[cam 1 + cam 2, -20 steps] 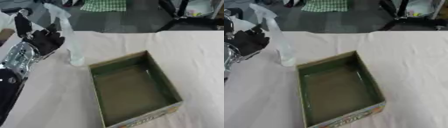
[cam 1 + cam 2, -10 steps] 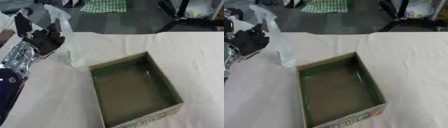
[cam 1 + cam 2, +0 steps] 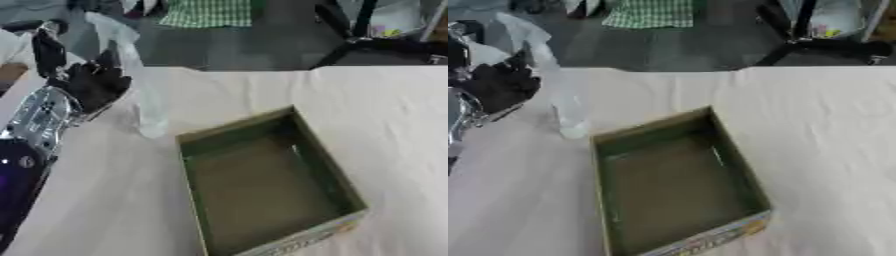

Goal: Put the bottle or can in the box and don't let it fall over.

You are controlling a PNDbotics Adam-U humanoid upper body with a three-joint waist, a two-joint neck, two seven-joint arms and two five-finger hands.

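A clear plastic bottle [image 3: 143, 95] stands on the cloth-covered table, leaning a little, its base just off the far left corner of the box. The open cardboard box [image 3: 337, 172], green inside, lies in the middle with nothing in it. My left hand [image 3: 89, 86] is black and sits right beside the bottle on its left, thumb raised, fingers relaxed and not wrapped round the bottle. Its silver forearm [image 3: 35, 117] runs down the left edge. My right hand shows in neither view.
The beige tablecloth [image 3: 385, 110] stretches to the right of the box. Beyond the table's far edge lie dark floor, a green checked cloth [image 3: 206, 12] and black stand legs [image 3: 367, 42].
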